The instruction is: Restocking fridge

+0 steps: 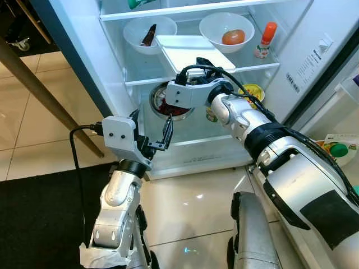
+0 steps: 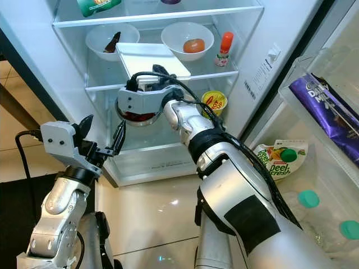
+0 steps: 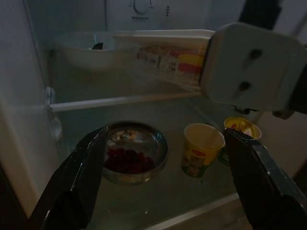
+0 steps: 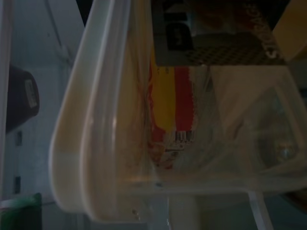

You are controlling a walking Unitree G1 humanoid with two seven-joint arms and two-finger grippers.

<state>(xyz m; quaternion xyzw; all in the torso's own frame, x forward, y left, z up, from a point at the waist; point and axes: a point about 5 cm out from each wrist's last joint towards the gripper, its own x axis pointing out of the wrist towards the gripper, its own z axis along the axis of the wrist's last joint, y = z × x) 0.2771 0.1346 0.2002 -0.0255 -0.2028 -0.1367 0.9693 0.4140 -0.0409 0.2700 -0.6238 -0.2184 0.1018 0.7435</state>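
The fridge stands open before me. A clear plastic container with a white lid (image 1: 190, 50) rests on the middle glass shelf (image 1: 258, 67), and packets show through its wall (image 4: 168, 110). My right gripper (image 1: 205, 63) reaches in and is shut on the container's near edge. My left gripper (image 1: 152, 126) hangs open in front of the lower shelf, its fingers (image 3: 72, 182) spread wide with nothing between them. Beyond it sit a steel bowl of red berries (image 3: 135, 151) and a yellow cup (image 3: 202, 148).
Behind the container stand a white bowl with a dark item (image 1: 148, 31), a white bowl with an orange fruit (image 1: 224, 25) and a red-capped bottle (image 1: 266, 39). A yellow-lidded tub (image 2: 215, 101) sits on the lower shelf. The door rack at right holds a purple packet (image 2: 331, 112) and a carton (image 2: 280, 157).
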